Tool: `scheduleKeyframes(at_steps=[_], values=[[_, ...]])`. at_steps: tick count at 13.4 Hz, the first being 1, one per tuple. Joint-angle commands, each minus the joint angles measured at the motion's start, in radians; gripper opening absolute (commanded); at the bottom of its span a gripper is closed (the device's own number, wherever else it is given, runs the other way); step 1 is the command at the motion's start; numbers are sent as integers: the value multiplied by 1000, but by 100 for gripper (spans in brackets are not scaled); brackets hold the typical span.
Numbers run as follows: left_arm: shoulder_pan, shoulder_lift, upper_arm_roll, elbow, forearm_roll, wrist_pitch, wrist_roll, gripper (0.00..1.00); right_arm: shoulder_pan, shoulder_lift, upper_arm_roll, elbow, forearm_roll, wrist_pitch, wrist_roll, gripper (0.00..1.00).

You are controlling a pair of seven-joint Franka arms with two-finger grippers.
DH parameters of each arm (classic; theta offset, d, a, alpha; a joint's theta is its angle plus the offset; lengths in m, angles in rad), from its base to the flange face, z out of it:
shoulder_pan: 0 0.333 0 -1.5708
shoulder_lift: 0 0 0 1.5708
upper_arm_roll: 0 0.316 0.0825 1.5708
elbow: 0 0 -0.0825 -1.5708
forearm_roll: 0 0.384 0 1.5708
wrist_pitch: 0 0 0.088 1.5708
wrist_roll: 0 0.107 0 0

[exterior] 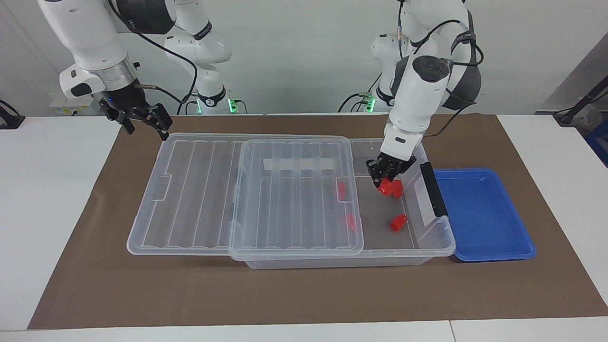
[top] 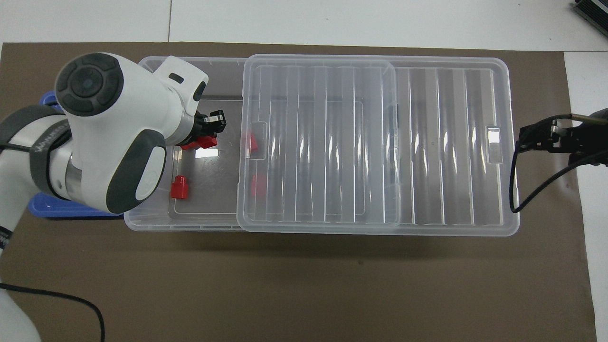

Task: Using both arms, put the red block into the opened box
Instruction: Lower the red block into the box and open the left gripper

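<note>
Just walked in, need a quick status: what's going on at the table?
The left gripper holds a red block over the open end of the box, above the blocks already inside. The lid is slid toward the right arm's end. The right gripper hangs open over the mat near the lid's corner, waiting. The blue tray beside the box holds no blocks.
</note>
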Motion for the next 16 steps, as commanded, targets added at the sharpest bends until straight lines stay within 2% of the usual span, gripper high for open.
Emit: scheduleKeyframes(at_steps=[1, 3, 6, 10, 14, 16], values=[[19, -116, 18, -207, 17, 91, 37, 0, -8, -11, -1, -4, 21, -17, -68, 100], [48, -142, 18, -277, 17, 116, 108, 0, -10, -14, -2, -15, 21, -11, -68, 100], [62, -115, 15, -348, 17, 275, 116, 0, -8, -17, -2, -28, 21, 0, -56, 100], [-5, -15, 16, -351, 17, 383, 42, 0, -11, -22, -10, -33, 21, 17, -59, 100], [-53, -7, 18, -348, 23, 384, 39, 0, -9, -23, -9, -33, 21, 6, -68, 100], [-56, 15, 18, -354, 99, 384, 37, 0, -10, -24, -10, -35, 21, 9, -68, 100]])
